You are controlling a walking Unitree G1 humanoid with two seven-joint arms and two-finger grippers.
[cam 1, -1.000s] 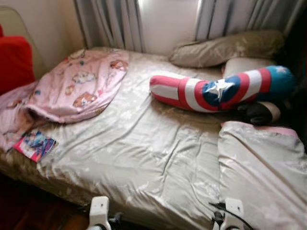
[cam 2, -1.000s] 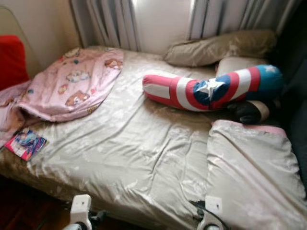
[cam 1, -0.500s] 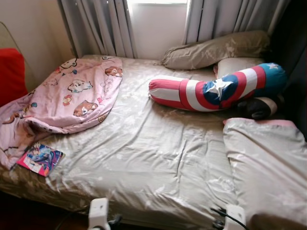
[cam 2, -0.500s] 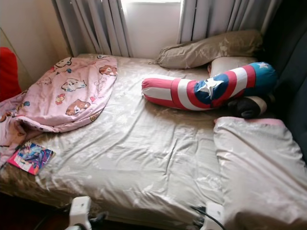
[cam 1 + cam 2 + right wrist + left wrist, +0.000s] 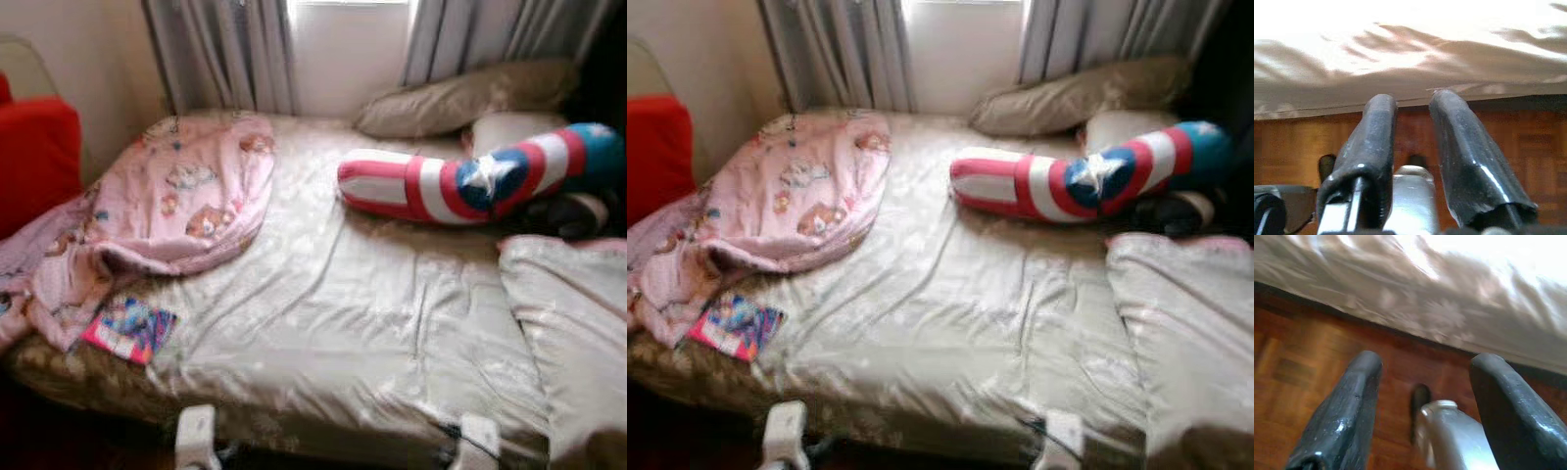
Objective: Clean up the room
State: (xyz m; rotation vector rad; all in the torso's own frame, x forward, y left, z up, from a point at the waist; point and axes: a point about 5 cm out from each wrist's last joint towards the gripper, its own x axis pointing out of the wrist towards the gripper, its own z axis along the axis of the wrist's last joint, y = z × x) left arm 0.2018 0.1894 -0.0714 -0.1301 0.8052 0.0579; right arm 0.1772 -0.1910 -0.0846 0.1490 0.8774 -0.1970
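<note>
Head views: bed (image 5: 372,323) w/ beige sheet. Pink blanket (image 5: 167,206) bunched at robot's left, colourful book (image 5: 129,330) on sheet just below it. Striped bolster (image 5: 470,183) near pillows (image 5: 460,96).
L wrist: left gripper (image 5: 1422,377) spread wide, empty, over wood floor (image 5: 1298,362) by bed edge.
R wrist: right gripper (image 5: 1411,122) fingers narrow gap, empty.

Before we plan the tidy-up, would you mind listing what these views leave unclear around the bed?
- Booklet at the bed's left corner: motion blur in both eye views makes its cover unreadable.
- Dark object in front of the striped bolster's right end: obscured by shadow; what it is cannot be told.
- Red item at the left: cut off by the frame edge.
- Pink blanket: whatever lies beneath it is covered.
</note>
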